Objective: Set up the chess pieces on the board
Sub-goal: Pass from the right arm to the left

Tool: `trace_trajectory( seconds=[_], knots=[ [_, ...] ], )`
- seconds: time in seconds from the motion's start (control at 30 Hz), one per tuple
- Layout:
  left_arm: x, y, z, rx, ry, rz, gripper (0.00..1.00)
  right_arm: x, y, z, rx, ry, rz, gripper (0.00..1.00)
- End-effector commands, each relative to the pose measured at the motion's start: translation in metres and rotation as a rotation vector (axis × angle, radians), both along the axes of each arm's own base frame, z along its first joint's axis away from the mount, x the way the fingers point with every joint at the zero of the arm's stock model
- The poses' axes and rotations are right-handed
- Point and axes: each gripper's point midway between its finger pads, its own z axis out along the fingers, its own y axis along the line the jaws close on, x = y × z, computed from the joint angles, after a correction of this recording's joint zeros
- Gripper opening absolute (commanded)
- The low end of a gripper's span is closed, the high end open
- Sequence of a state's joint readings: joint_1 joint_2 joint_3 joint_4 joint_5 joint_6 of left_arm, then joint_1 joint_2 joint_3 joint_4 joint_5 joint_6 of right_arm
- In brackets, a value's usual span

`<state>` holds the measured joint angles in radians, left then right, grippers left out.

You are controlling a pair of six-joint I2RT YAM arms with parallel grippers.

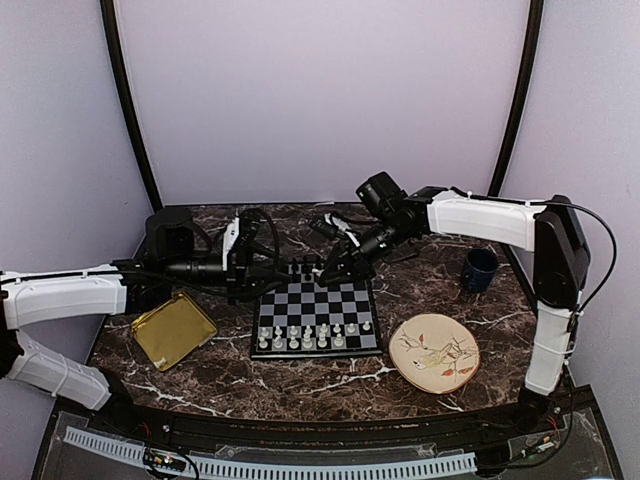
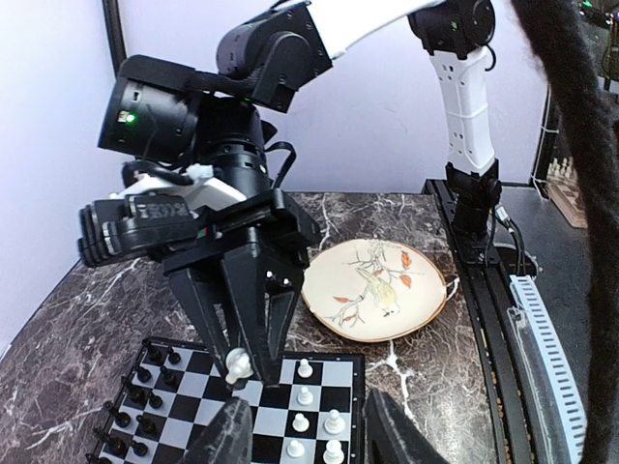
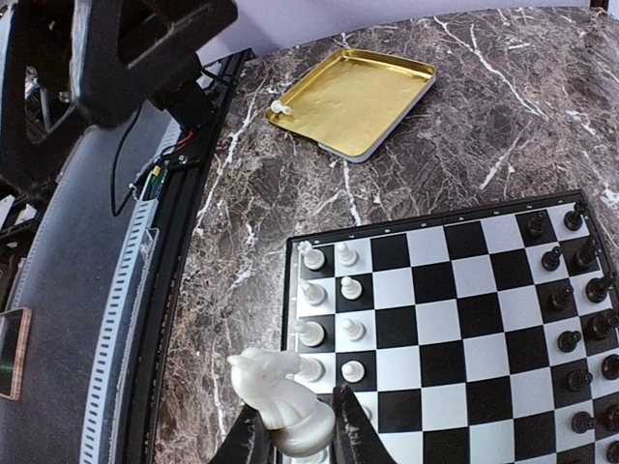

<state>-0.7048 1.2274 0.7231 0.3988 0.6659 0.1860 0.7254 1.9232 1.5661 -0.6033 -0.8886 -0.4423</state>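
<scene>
The dark marble tabletop (image 1: 230, 375) carries the square black-and-grey chequered chessboard (image 1: 320, 300) at its middle and the square gold tray (image 1: 172, 328) towards its left edge. The right gripper (image 3: 302, 440) is pinched on a white plastic knight (image 3: 279, 389) over the board; the left gripper (image 2: 309, 440) is partly open, holding nothing. Two rows of tiny white chessmen (image 1: 307, 336) line the board's near side. Only the right wrist view shows a white piece (image 3: 279, 106) in the tray.

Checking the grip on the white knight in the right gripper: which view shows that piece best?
Right wrist view: the white knight sits large in the foreground, head clear, pinched by the right gripper. The left wrist view shows it much smaller; from the top it is too small to tell.
</scene>
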Motion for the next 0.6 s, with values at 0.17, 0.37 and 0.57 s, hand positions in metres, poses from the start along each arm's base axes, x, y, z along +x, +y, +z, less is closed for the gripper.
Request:
trace_trajectory(
  seconds=[0.17,0.37,0.57],
  knots=[
    [-0.003,-0.025,0.007,0.051,-0.116,-0.104,0.39,-0.005,0.005,0.023,0.06,0.064,0.023,0.21],
    [0.004,-0.036,0.001,0.065,-0.102,-0.122,0.37,-0.007,0.004,0.025,0.062,0.058,0.025,0.21],
    [0.01,-0.048,-0.009,0.102,-0.07,-0.15,0.34,-0.008,0.003,0.029,0.064,0.042,0.026,0.22]
  ],
)
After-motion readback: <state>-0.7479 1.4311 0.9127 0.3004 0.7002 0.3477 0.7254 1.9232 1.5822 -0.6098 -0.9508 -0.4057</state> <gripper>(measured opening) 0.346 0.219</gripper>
